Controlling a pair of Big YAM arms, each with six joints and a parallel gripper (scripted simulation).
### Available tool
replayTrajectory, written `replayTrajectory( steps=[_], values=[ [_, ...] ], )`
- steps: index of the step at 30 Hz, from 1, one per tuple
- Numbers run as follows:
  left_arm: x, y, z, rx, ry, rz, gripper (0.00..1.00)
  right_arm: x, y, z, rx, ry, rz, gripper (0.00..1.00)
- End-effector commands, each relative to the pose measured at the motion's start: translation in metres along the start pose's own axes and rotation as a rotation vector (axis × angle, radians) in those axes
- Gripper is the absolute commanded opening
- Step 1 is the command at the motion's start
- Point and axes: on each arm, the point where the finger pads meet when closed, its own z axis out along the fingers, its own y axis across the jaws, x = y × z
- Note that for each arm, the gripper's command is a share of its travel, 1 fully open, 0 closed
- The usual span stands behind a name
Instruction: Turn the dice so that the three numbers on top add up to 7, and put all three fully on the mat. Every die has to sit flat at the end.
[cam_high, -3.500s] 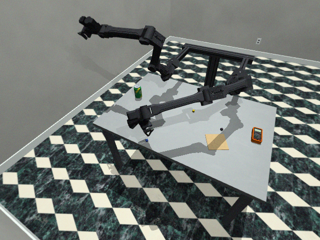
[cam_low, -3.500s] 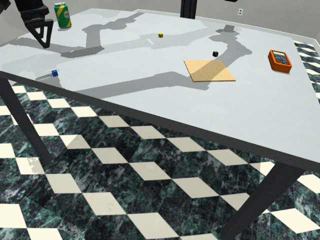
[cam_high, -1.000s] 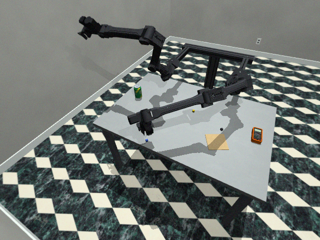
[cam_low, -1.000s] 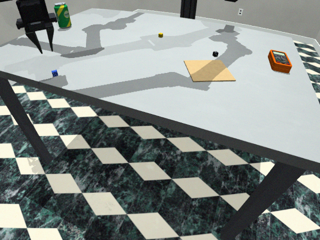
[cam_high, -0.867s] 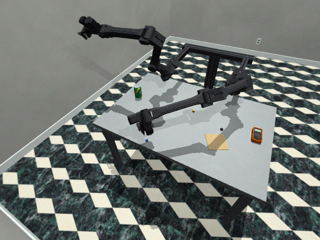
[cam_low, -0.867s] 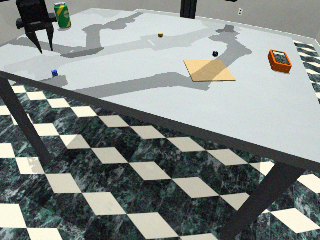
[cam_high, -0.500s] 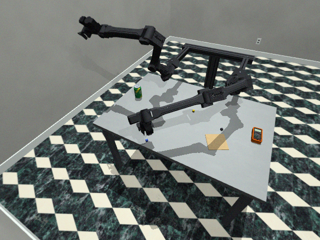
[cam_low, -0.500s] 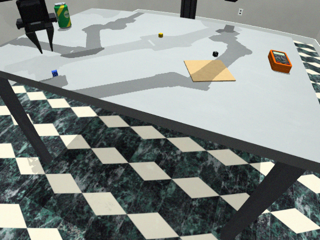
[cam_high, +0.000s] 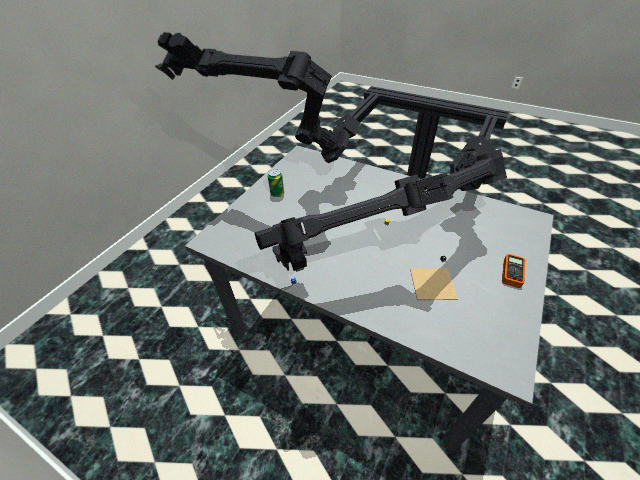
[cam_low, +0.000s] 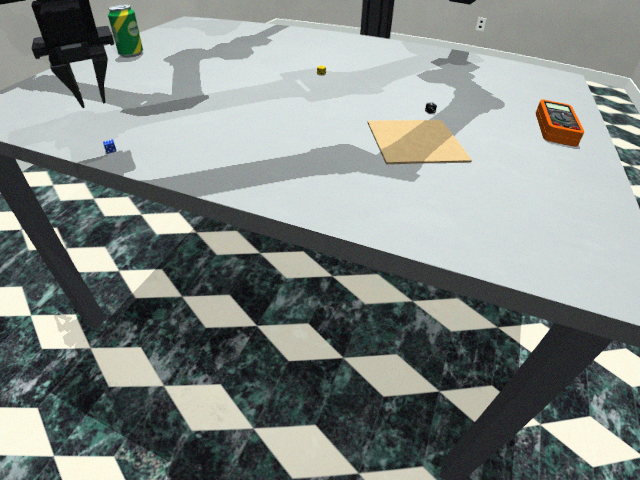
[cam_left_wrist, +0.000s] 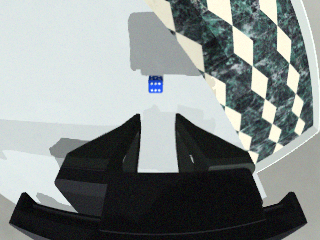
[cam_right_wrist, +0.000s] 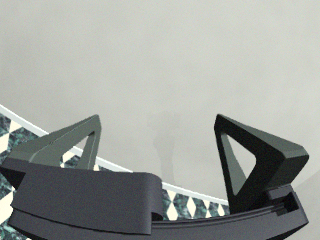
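1. The blue die (cam_high: 293, 280) (cam_low: 109, 146) (cam_left_wrist: 155, 85) is sitting near the table edge, well off the mat (cam_high: 434, 284) (cam_low: 418, 142).
2. The left gripper (cam_high: 292, 268) (cam_low: 94, 104) (cam_left_wrist: 157, 120) is hovering nearby, its jaws standing narrow around nothing, probably to suit so small a die.
3. The black die (cam_high: 443, 258) (cam_low: 430, 107) and yellow die (cam_high: 386, 221) (cam_low: 321, 70) are waiting off the mat.
4. The right gripper (cam_high: 165, 72) (cam_right_wrist: 157, 120) is hanging wide, perhaps keeping away.
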Motion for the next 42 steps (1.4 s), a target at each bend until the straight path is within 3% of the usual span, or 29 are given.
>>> replayTrajectory(
  steps=[1, 42],
  values=[
    [-0.004, 0.003, 0.025, -0.020, 0.000, -0.004, 0.30, -0.042, -0.005, -0.003, 0.011, -0.063, 0.000, 1.00],
    [-0.006, 0.002, 0.068, -0.018, 0.001, -0.006, 0.30, -0.042, -0.005, -0.003, 0.011, -0.063, 0.000, 1.00]
  ],
)
